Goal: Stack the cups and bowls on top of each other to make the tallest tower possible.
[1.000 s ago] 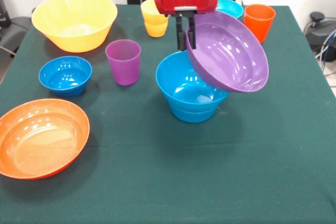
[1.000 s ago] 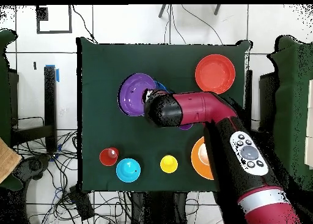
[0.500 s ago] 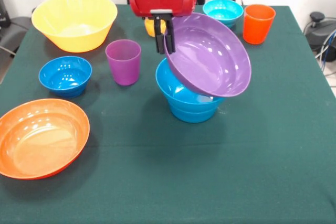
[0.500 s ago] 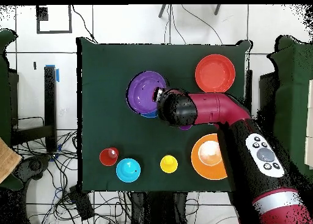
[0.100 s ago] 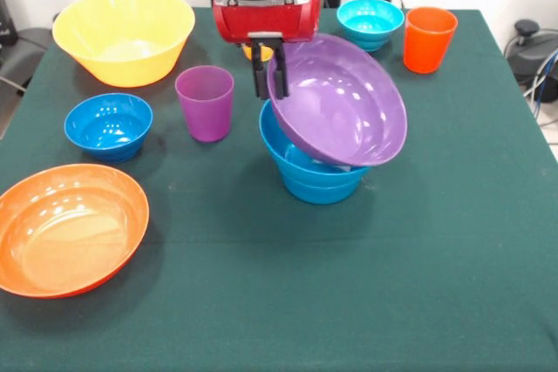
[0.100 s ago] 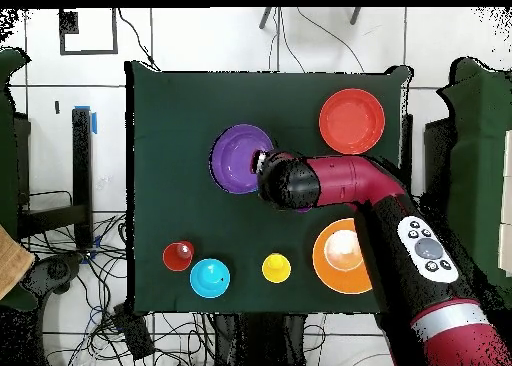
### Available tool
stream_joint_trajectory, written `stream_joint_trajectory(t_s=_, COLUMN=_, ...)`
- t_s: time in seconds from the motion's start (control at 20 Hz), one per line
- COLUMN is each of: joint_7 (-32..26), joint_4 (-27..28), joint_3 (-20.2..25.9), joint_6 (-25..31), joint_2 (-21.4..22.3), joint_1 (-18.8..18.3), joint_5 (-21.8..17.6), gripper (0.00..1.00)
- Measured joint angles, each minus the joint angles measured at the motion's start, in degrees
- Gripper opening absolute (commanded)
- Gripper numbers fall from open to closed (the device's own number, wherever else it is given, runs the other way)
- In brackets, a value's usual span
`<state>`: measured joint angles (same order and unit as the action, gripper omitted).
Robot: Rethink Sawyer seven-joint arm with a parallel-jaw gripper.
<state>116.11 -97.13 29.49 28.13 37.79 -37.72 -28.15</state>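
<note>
Above the stacked mid-blue bowls (image 5: 318,172), the gripper (image 5: 270,84) pinches the tilted purple bowl's (image 5: 336,102) rim; level it, apparently off-centre, before releasing.

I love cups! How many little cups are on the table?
3. The purple cup stands beside the blue bowls; the orange cup is at the far corner; the yellow cup shows overhead, mostly hidden behind the gripper in front view.

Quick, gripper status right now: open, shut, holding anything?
Gripper: shut on the purple bowl's rim, holding it tilted over the stacked blue bowls.
</note>
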Motion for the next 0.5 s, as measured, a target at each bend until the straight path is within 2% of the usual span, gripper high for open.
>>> stream_joint_trajectory(t_s=0.5, joint_7=0.0, joint_4=0.0, joint_3=0.5, joint_6=0.0, joint_2=-0.9, joint_1=-0.2, joint_5=-0.1, gripper=1.0)
